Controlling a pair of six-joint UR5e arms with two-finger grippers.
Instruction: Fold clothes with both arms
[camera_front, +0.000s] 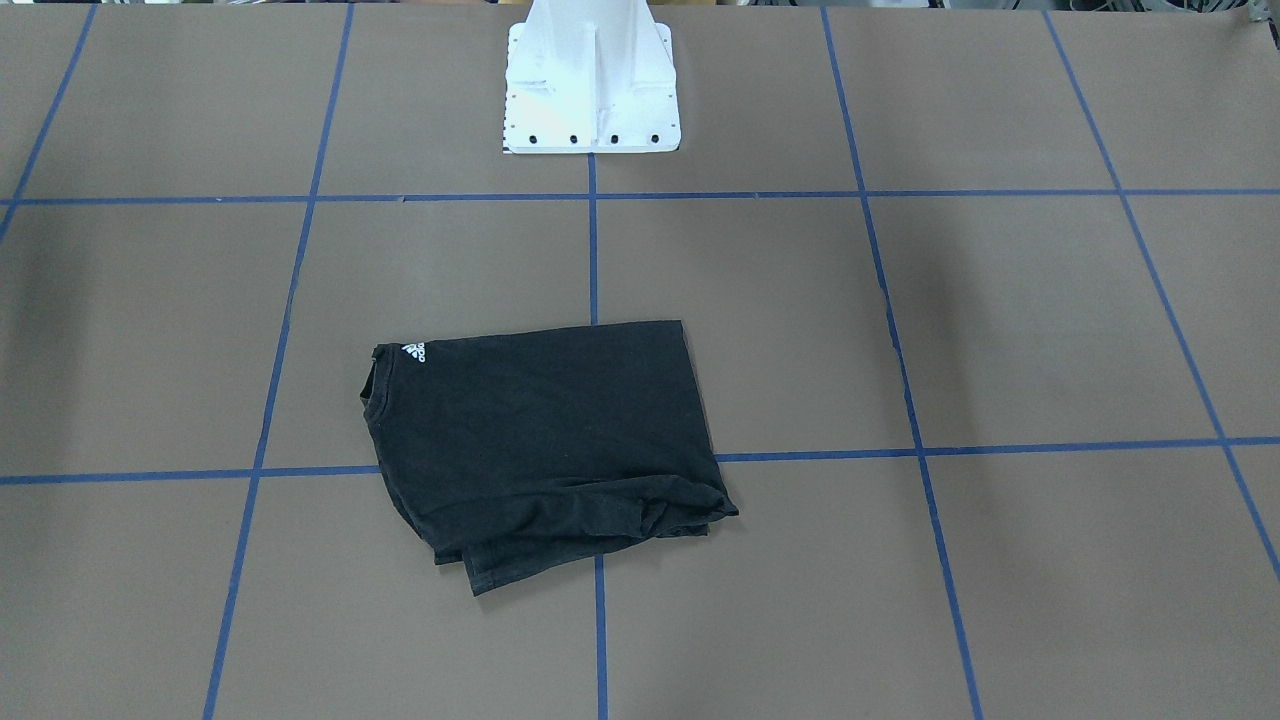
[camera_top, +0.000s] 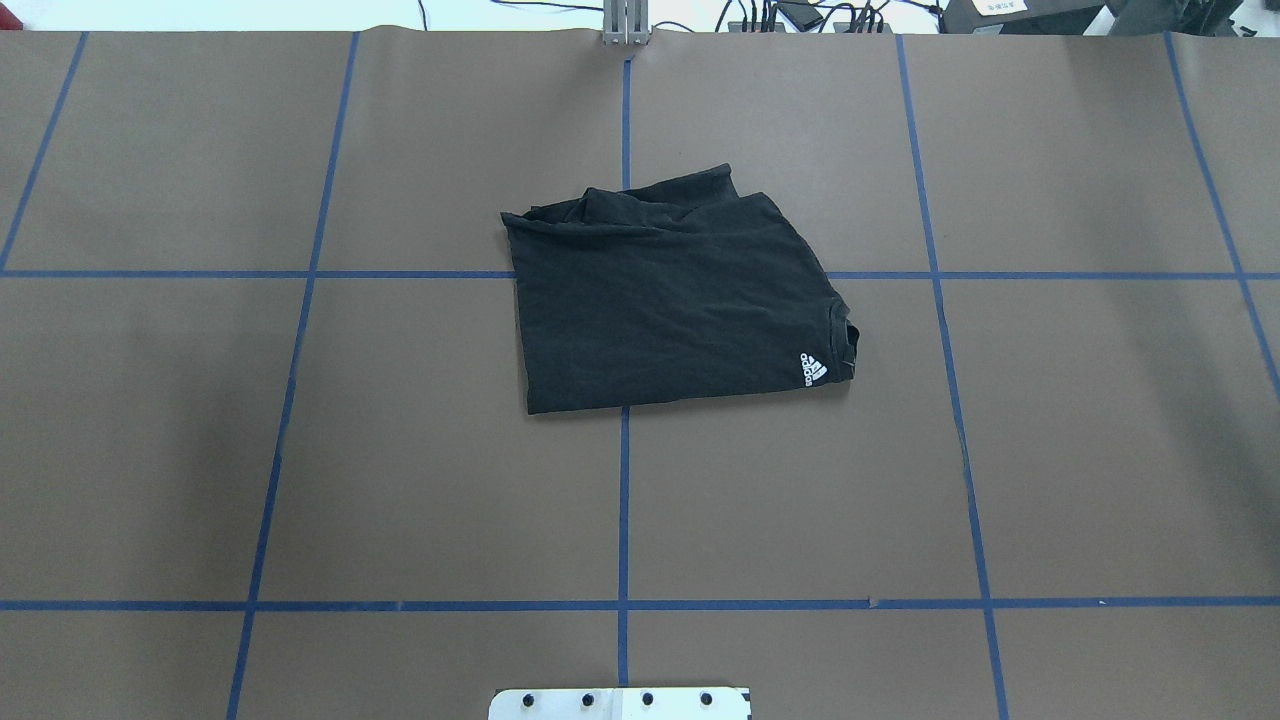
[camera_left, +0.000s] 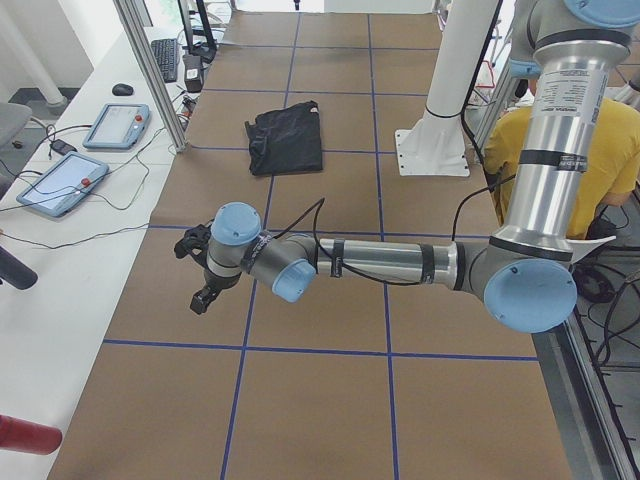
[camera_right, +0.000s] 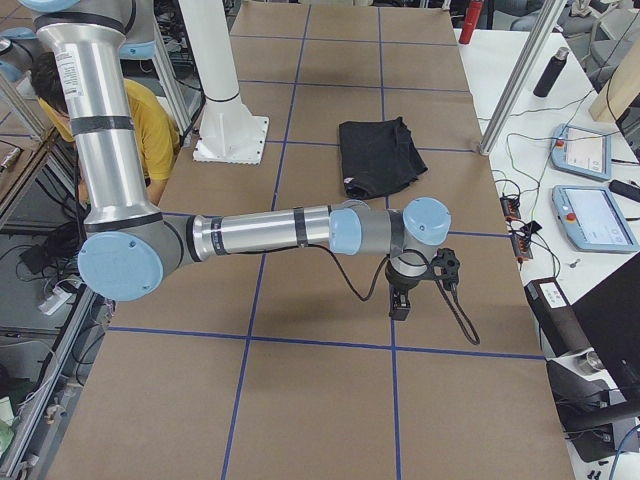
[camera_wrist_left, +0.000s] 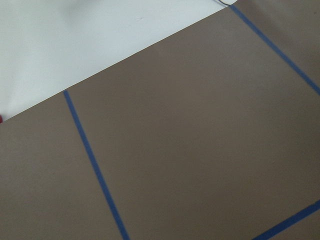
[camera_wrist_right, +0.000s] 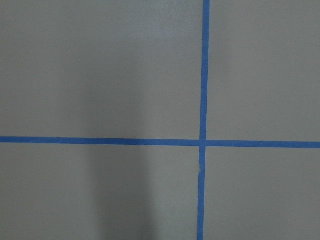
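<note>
Shirt (camera_top: 670, 300) lies folded, one edge rumpled; little seems left; my left gripper (camera_left: 203, 295) and right gripper (camera_right: 398, 302) hang far from it, empty; both are wide open.

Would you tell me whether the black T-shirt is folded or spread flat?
Folded: the T-shirt is a compact rectangle with layered edges at one end.

The black two-finger left hand (camera_left: 203, 293) and right hand (camera_right: 399, 304) show only in the side views, their jaws wide open. The folded black T-shirt (camera_front: 540, 430) covers its own lower layers. The white pedestal base (camera_front: 590, 95) is cut off at the picture's top edge. Beyond the bench's edge, a person in a yellow top (camera_left: 622, 160) is mostly hidden behind the silver-grey tubular left arm (camera_left: 555, 160).
</note>
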